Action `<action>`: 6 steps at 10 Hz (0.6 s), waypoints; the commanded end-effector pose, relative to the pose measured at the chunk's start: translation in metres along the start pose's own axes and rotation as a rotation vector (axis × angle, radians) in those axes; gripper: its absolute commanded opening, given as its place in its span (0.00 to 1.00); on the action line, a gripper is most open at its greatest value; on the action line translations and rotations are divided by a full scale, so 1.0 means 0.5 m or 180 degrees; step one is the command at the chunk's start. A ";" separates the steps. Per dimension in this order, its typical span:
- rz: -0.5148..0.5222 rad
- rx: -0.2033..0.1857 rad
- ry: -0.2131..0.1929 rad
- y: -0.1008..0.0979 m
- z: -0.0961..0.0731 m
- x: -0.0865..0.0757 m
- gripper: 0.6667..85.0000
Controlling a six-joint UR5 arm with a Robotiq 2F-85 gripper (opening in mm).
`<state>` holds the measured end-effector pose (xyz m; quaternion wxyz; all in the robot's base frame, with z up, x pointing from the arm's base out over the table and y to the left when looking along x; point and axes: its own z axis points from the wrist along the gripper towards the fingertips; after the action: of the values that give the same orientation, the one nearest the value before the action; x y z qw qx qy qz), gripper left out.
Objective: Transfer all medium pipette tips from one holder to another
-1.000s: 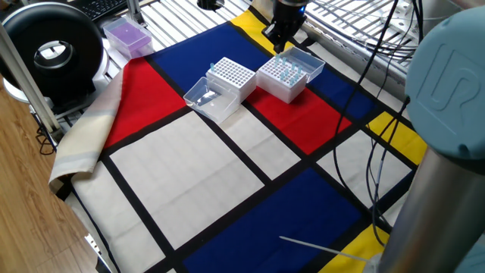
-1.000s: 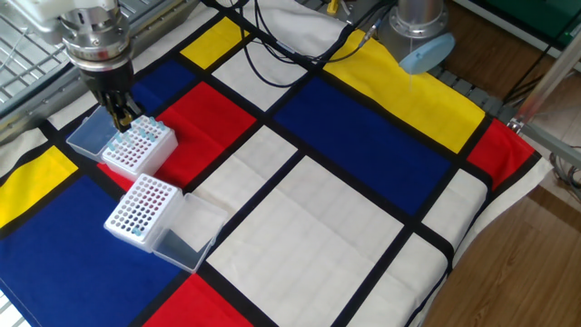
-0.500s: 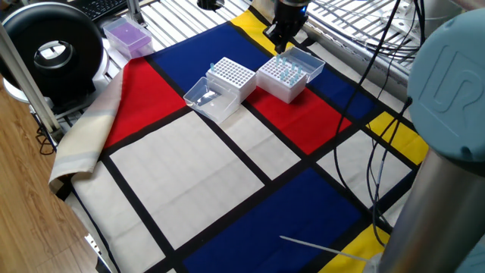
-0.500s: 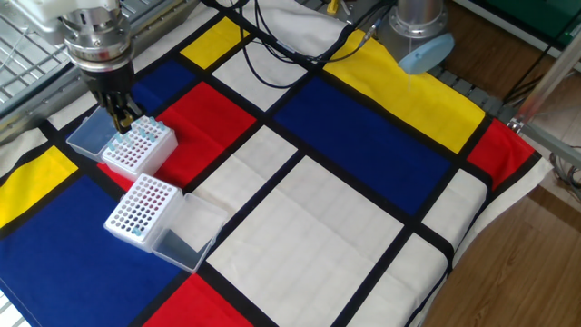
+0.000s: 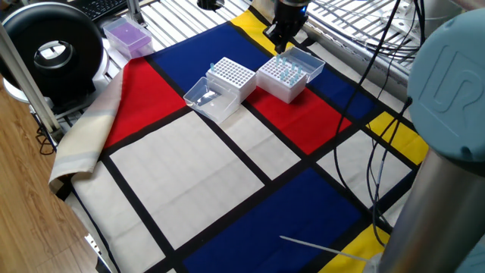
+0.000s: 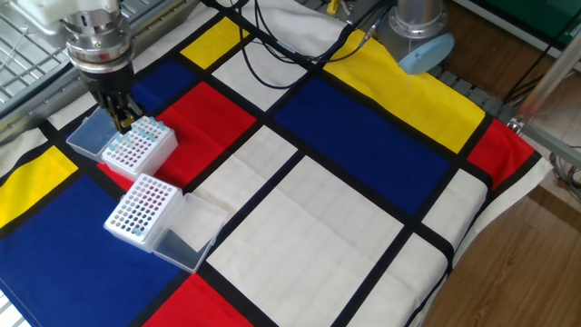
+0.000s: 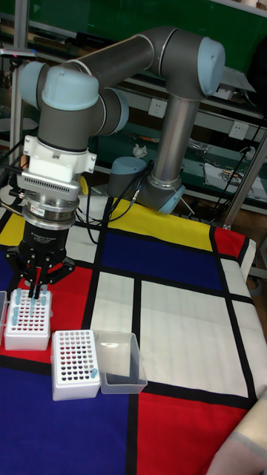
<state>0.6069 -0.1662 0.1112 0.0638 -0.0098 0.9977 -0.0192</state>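
A: Location of the medium pipette tips (image 7: pixel 30 306)?

B: Seated in the far white holder (image 6: pixel 138 147); one sits in the near holder (image 7: pixel 75 364).

A: End effector (image 7: pixel 36 292) state?

B: Fingers nearly together directly above the far holder's tips; a gripped tip cannot be confirmed.

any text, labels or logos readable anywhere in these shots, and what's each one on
"UR": embossed logo, seen partly and at an angle, on the blue arm joint cap close to one fixed camera.
"Adaptive Gripper": printed on the black gripper body above the fingers.
Nothing else reads: the keyboard keys at the top edge are too small and blurred, and the two white tip boxes, the purple box and the checked cloth show no print.
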 end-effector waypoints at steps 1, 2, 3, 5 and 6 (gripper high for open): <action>-0.0215 0.0003 0.0143 -0.008 -0.002 0.021 0.11; -0.0254 0.0006 0.0154 -0.011 -0.003 0.022 0.14; -0.0279 0.0005 0.0159 -0.012 -0.004 0.023 0.15; -0.0361 0.0002 0.0174 -0.018 -0.005 0.025 0.19; -0.0392 0.0011 0.0175 -0.022 -0.005 0.025 0.20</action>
<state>0.5956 -0.1751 0.1112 0.0375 -0.0575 0.9973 -0.0278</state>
